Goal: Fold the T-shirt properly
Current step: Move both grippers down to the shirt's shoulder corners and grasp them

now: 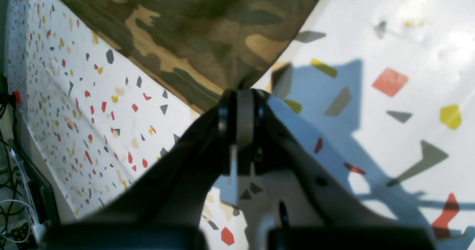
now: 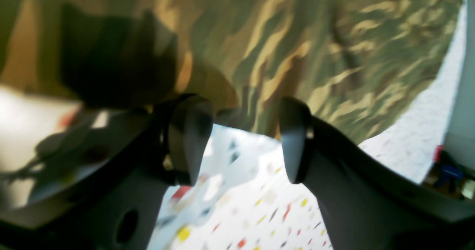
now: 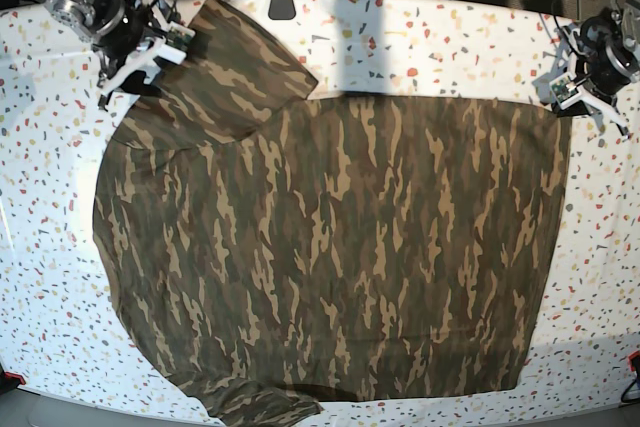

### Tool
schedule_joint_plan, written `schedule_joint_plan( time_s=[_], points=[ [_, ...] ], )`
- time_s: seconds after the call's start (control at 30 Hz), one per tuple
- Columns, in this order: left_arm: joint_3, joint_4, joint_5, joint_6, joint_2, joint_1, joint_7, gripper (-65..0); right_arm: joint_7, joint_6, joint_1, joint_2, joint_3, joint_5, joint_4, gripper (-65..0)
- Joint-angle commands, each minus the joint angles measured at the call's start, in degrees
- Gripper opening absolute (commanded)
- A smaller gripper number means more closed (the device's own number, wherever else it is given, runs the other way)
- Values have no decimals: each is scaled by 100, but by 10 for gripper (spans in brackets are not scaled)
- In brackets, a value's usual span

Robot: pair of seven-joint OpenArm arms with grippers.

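Note:
The camouflage T-shirt lies spread flat across the table, with its sleeves toward the base view's left side. At the far right, my left gripper is shut on the shirt's corner. In the left wrist view the cloth narrows to a point pinched between the closed fingertips of that gripper. My right gripper is at the far left, by the upper sleeve. In the right wrist view it stands open, with its dark pads wide apart and just short of the shirt's edge. Nothing is between them.
The table is white with coloured terrazzo flecks. A small dark object sits at its back edge. Cables hang beyond the table edge in the left wrist view. Blue and red clutter lies past the edge in the right wrist view.

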State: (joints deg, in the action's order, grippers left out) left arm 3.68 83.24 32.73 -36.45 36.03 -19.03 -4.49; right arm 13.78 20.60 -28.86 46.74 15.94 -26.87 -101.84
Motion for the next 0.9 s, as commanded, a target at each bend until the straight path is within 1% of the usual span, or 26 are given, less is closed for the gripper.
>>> schedule_joint_plan(
  time_s=[0.0,0.13,0.23,0.3,0.33,0.37,0.43,0.53,0.57,0.6,0.67,0.73,0.87],
  points=[
    [22,37,2,-42,101,0,20,-650,85,2,74,-7,57,-22,63,-316],
    [22,37,2,-24,98,0,20,-650,83,4,404,-249,258,-20,378,-316],
    [24,37,2,-22,98,0,20,-650,83,15,525,-262,339,-20,433,-316],
    [24,37,2,-24,98,0,22,-650,85,105,535,-262,337,-20,433,-317],
    [24,37,2,-24,101,0,22,-650,85,197,535,-262,337,-20,433,-332],
    [24,37,2,-24,101,0,22,-650,90,358,535,-262,337,-20,433,-362],
    [24,37,2,-24,98,0,22,-650,221,603,533,-278,337,-15,433,-440],
    [24,37,0,-24,98,-2,22,-650,621,610,533,-328,337,-11,431,-575],
    [24,37,0,-24,98,-4,22,-650,649,603,531,-326,337,13,428,-624],
    [24,37,-2,-24,98,-4,22,-650,649,603,531,-326,337,39,428,-650],
    [24,37,-28,-24,98,-7,31,-650,647,529,531,-326,337,186,393,-650],
    [24,37,-262,-24,98,-4,166,-650,643,398,531,-310,334,483,310,-650],
    [39,42,-1204,-24,107,-11,597,-650,645,317,485,-227,205,964,66,-650]
  ],
)
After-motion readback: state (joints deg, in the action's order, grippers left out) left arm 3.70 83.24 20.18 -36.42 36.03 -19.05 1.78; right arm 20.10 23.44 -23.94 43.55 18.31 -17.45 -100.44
